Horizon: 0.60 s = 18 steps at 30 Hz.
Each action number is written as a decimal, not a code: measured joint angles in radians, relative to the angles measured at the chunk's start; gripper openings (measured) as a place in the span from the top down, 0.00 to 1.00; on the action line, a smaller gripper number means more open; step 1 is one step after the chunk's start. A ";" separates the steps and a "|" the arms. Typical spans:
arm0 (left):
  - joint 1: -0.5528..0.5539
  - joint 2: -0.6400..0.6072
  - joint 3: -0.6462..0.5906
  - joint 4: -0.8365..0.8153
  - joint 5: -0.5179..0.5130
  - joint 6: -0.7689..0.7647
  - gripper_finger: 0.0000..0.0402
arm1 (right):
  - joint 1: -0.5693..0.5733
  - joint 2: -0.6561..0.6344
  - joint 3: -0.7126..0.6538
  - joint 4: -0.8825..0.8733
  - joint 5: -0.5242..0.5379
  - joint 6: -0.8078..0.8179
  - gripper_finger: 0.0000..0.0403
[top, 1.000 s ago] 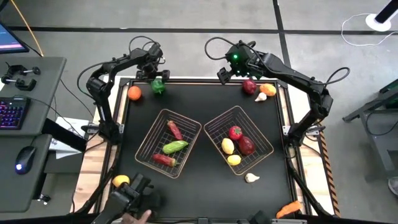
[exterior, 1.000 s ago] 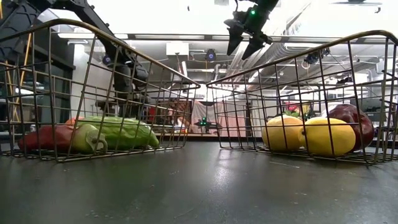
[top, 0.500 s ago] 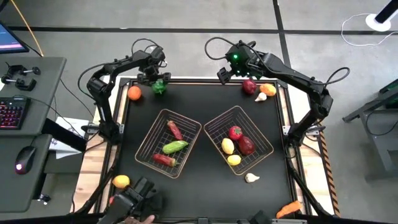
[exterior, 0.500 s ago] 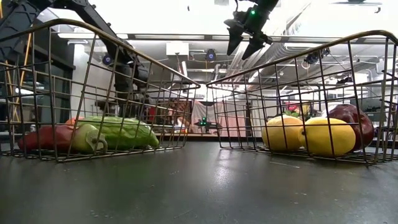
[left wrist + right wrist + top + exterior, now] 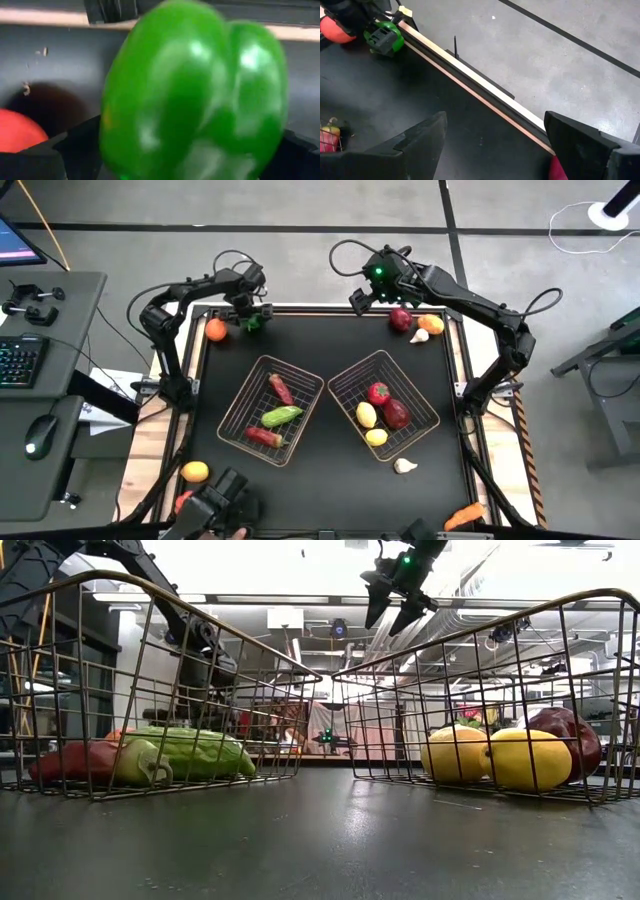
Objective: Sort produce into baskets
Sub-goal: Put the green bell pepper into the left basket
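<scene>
we've got the left gripper (image 5: 254, 321) at the upper left of the table (image 5: 330, 345), jaws spread round the green pepper (image 5: 195, 95). it's fat and slick, so closing off-centre could squirt it off the edge.

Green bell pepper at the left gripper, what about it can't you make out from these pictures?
- Left wrist view: the green bell pepper is blurred, fills the frame and hides the fingertips, so grip contact is unclear.
- High view: the left gripper covers most of it.
- Low view: basket wires hide it.
</scene>
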 joint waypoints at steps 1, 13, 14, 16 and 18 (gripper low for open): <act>0.000 0.000 0.006 0.002 0.000 0.015 0.02 | 0.000 0.000 0.000 -0.003 0.000 0.000 0.18; 0.003 -0.001 0.072 0.012 -0.028 0.180 0.02 | 0.000 0.000 0.000 -0.007 0.000 0.017 0.18; 0.002 -0.001 0.072 0.013 -0.027 0.186 0.02 | 0.000 0.000 0.000 -0.007 0.000 0.018 0.18; -0.001 -0.001 0.072 0.014 -0.027 0.205 0.02 | 0.000 0.000 0.000 -0.007 0.000 0.019 0.18; -0.001 -0.001 0.072 0.013 -0.026 0.218 0.02 | 0.000 0.000 0.000 -0.007 0.000 0.019 0.18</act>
